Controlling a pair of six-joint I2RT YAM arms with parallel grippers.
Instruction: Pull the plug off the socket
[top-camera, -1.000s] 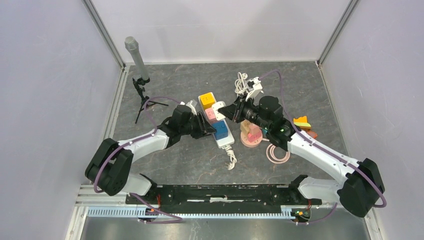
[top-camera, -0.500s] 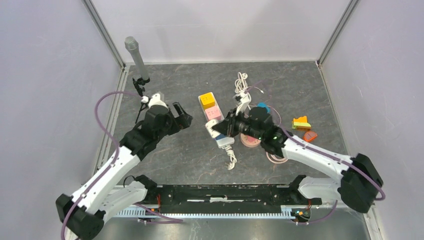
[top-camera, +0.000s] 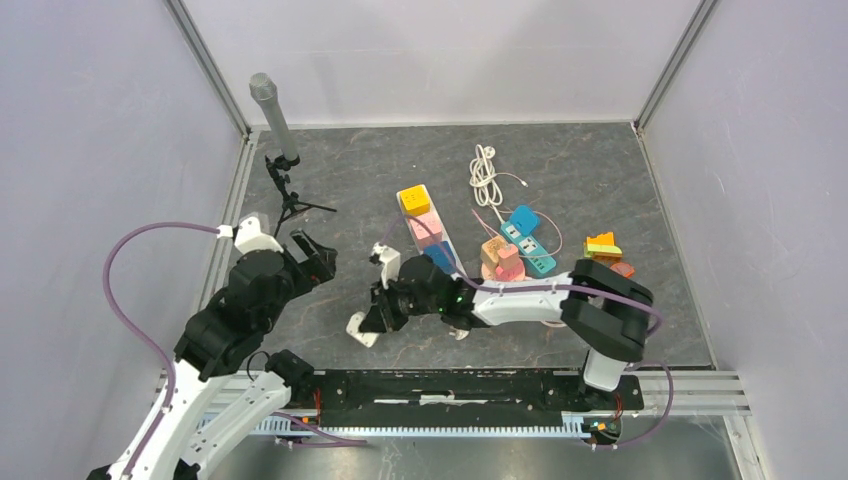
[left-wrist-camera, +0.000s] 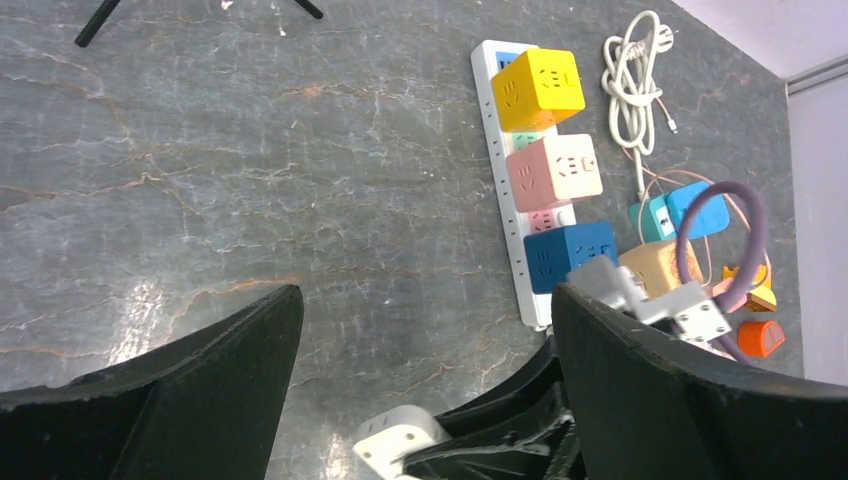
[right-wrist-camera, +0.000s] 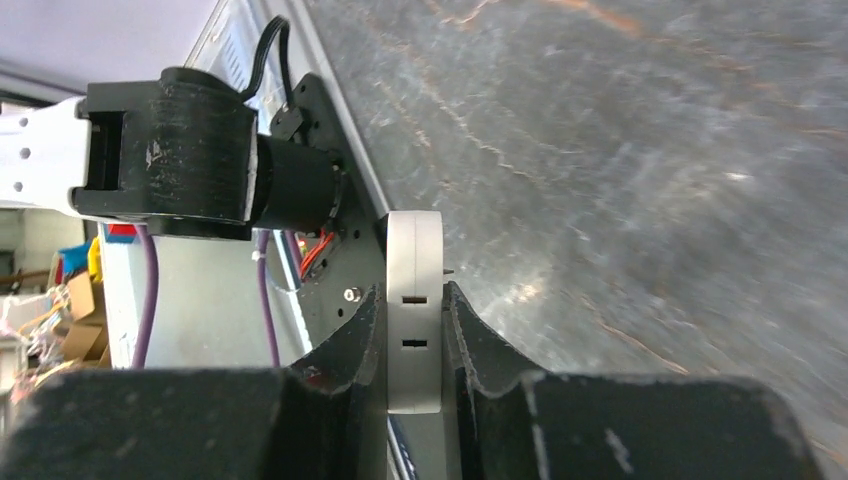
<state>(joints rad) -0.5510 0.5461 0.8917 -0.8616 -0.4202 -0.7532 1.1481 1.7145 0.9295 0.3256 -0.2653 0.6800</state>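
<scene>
Your right gripper (right-wrist-camera: 412, 298) is closed hard on the white plug (right-wrist-camera: 415, 245), one finger pressed to each flat side. The plug is already off. It sits out toward the near edge of the worktop (top-camera: 600, 170), left of centre and well apart from the power strip (left-wrist-camera: 498, 165). The strip lies in the middle of the worktop with the yellow cube (left-wrist-camera: 538, 90), pink cube (left-wrist-camera: 555, 172) and blue cube (left-wrist-camera: 568, 255) seated on it.

Your left gripper (left-wrist-camera: 425, 300) stands fully spread and holds nothing, up over the left side of the worktop.

By my reading the pull itself is done and you're in the put-down. I can't tell whether the plug is touching the surface. The next move calls for easing it down flat on bare stone, clear of the near rail. Then part the fingers and lift straight away so you don't drag it.
</scene>
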